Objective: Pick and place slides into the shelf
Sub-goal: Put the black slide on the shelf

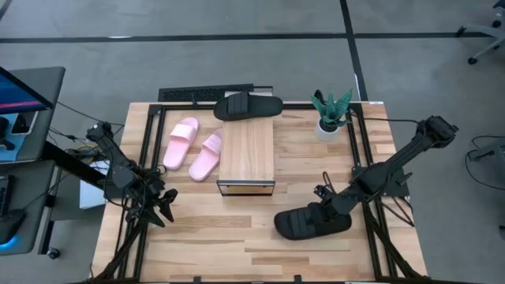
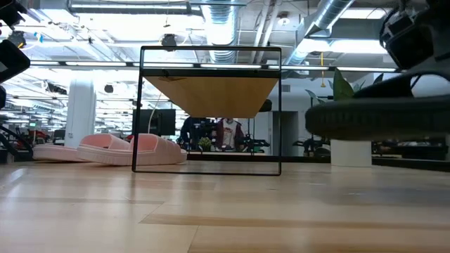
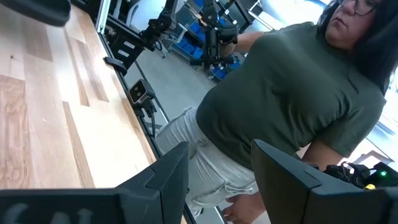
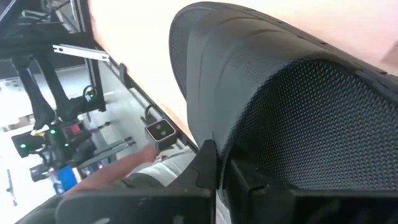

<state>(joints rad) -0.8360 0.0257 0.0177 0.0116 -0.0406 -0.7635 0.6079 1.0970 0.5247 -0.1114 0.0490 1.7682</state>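
One black slide (image 1: 310, 222) hangs above the table's near right part, with my right gripper (image 1: 336, 207) shut on it; it fills the right wrist view (image 4: 280, 93) and shows at the right of the low view (image 2: 380, 117). Another black slide (image 1: 248, 106) lies across the far end of the shelf (image 1: 246, 154). Two pink slides (image 1: 181, 142) (image 1: 207, 155) rest sole down on the table left of the shelf. My left gripper (image 1: 163, 205) waits open at the table's left edge, touching nothing. My right gripper pinches the black slide's rim (image 4: 208, 140) between its two fingers, at the end nearest the table's right edge. The fingers slant down from the right. The slide is lifted clear of the table and hangs roughly level (image 2: 380, 117).
A potted plant (image 1: 331, 115) in a white pot stands at the far right, behind the held slide. A dark frame (image 1: 150, 158) runs along the table's sides. A person in a green shirt (image 3: 280, 93) stands beyond the table's near edge. Bare wood lies in front of the shelf.
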